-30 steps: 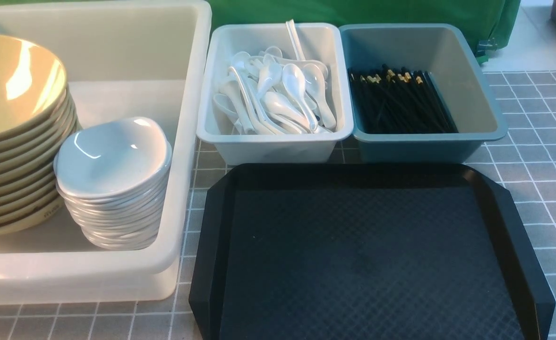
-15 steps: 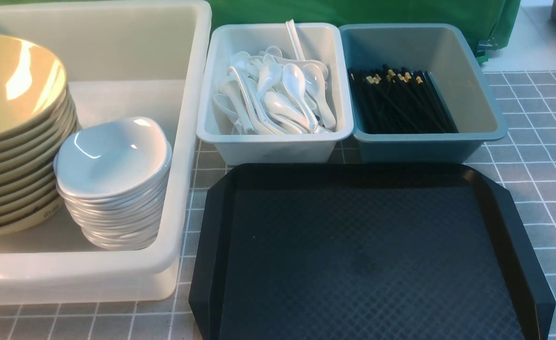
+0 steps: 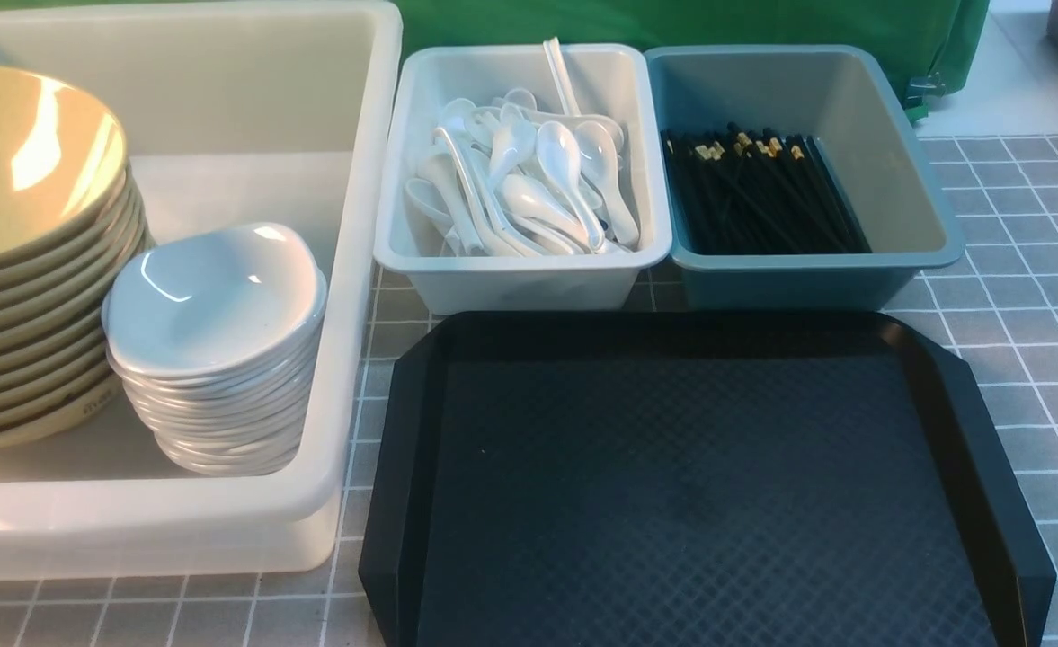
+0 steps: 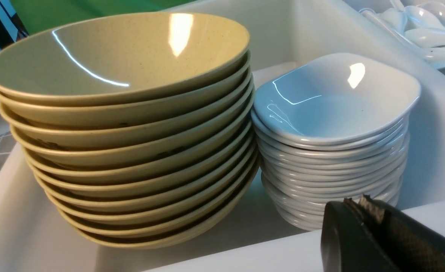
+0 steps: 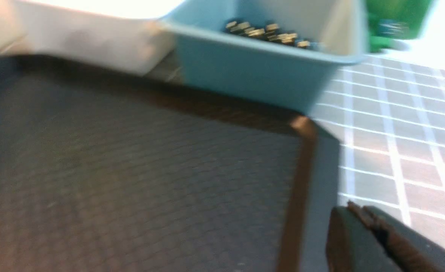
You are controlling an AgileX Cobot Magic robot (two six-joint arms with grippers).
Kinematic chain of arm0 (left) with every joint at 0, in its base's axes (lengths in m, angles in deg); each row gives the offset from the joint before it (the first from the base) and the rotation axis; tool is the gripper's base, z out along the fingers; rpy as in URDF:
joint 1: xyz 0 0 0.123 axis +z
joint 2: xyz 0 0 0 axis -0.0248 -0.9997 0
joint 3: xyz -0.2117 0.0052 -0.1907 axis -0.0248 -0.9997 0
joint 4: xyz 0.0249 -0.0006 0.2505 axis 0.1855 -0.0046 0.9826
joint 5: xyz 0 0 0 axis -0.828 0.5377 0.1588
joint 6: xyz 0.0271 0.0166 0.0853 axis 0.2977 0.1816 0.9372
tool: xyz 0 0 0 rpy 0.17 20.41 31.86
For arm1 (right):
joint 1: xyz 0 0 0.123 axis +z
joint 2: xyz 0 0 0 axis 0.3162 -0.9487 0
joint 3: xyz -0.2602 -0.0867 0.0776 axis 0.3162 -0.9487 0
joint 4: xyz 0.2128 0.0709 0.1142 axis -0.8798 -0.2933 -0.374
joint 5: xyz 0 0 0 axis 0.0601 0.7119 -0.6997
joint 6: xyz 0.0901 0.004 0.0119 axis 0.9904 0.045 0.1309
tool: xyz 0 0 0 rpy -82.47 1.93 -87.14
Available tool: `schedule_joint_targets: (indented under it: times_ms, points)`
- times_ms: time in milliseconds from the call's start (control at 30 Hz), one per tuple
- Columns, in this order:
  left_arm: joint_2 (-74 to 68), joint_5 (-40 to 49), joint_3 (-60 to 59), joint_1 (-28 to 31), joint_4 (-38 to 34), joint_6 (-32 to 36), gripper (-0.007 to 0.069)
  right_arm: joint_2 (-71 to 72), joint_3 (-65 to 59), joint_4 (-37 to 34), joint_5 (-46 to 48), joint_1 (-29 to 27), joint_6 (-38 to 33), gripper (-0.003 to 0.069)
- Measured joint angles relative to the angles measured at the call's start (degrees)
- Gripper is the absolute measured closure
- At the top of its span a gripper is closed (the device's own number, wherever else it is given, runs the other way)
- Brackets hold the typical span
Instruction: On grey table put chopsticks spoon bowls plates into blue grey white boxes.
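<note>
You are looking at a grey worktop point(image 3: 1023, 270) carrying three boxes and one black tray point(image 3: 699, 485). The white tub point(image 3: 349, 270) is holding two stacks: about ten bowls point(image 3: 25, 180) and, just beside them, roughly a dozen plates point(image 3: 214, 305). The grey bin point(image 3: 520, 279) is holding a jumble of spoons point(image 3: 537, 180). The blue bin point(image 3: 816, 279) is holding many chopsticks point(image 3: 762, 198), lying lengthwise away from you, gold ends far. Nothing is differing from a second ago. Your left hand point(image 4: 362, 206) and right hand point(image 5: 358, 215) are both clenched, grasping nothing.
</note>
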Motion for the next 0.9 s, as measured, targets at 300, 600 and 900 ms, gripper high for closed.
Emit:
schedule_joint_targets:
  times_ms: [300,600,900]
  points:
    - [0.0,0.9,0.0,0.0,-0.1,0.0,0.0633,6.8,0.0,8.2,7.9,-6.9,11.0,0.0614]
    - [0.0,1.2,0.0,0.0,-0.1,0.0,0.0633,6.9,0.0,8.5,8.2,-7.5,11.1,0.0603]
    - [0.0,1.2,0.0,0.0,-0.1,0.0,0.0633,6.9,0.0,8.5,8.2,-7.5,11.1,0.0597]
